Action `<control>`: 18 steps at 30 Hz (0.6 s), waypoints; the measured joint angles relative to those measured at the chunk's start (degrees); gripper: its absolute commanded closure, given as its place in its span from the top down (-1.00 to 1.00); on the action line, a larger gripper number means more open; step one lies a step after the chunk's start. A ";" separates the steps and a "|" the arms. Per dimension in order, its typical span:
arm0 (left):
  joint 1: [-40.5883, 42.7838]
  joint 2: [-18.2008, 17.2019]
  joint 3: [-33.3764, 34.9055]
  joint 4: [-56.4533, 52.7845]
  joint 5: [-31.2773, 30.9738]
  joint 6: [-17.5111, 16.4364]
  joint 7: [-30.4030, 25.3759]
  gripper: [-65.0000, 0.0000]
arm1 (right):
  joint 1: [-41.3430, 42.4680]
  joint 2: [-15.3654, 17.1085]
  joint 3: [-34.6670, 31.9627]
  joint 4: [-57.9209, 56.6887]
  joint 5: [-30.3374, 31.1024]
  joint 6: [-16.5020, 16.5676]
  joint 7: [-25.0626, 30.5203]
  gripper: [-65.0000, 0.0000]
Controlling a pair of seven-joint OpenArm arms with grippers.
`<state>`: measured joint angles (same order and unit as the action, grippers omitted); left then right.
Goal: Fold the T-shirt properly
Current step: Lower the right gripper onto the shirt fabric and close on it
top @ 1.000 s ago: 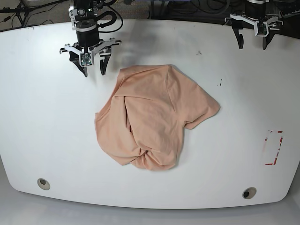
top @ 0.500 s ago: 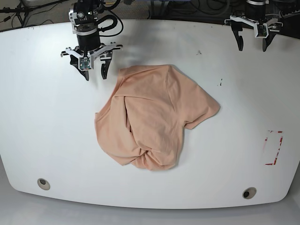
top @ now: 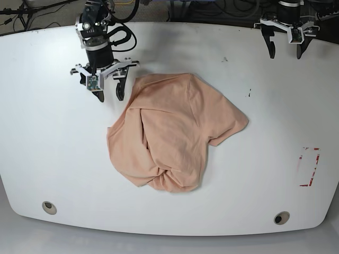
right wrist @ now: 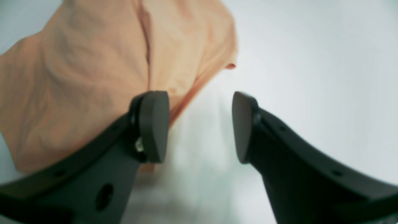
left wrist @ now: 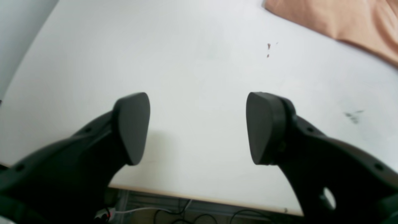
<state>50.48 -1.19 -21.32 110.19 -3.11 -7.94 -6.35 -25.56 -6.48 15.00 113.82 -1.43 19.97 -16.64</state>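
Crumpled T-shirt [top: 172, 132] beside right pincer [top: 110, 94] (jaws apart)

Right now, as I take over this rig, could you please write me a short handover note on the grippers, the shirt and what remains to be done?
Left gripper: open, empty, over the far table corner, well away from the cloth.
Right gripper: open, empty, just beside the far left edge of the shirt in the base view; the right wrist view shows one finger in front of the cloth, nothing between the jaws.
Peach short-sleeved cotton T-shirt: a crumpled heap mid-way across the white table, one sleeve sticking out toward the left arm's side.
Done: no fold yet.
Left: spread it flat, then fold.
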 measured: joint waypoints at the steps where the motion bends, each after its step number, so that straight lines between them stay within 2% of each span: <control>1: 0.02 0.00 0.00 0.07 0.02 0.00 0.09 0.37 | 0.39 0.15 0.04 0.00 0.00 0.00 -0.09 -0.05; 6: 0.00 0.07 0.00 0.13 0.02 -0.02 0.28 0.36 | 3.10 0.44 0.85 -0.22 -0.02 1.11 -1.29 -0.05; 11: -0.15 0.07 0.17 1.03 -0.09 0.07 0.61 0.36 | 5.68 0.55 1.66 -2.95 -0.79 2.36 -8.04 -0.04; 18: -0.31 0.09 0.61 1.29 -0.42 0.07 0.42 0.38 | 5.64 0.96 1.03 -2.95 -0.07 2.27 -6.54 -0.03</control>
<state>50.17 -1.10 -20.71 111.48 -3.53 -7.88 -5.93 -19.92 -5.52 16.03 110.87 -1.50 22.24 -23.18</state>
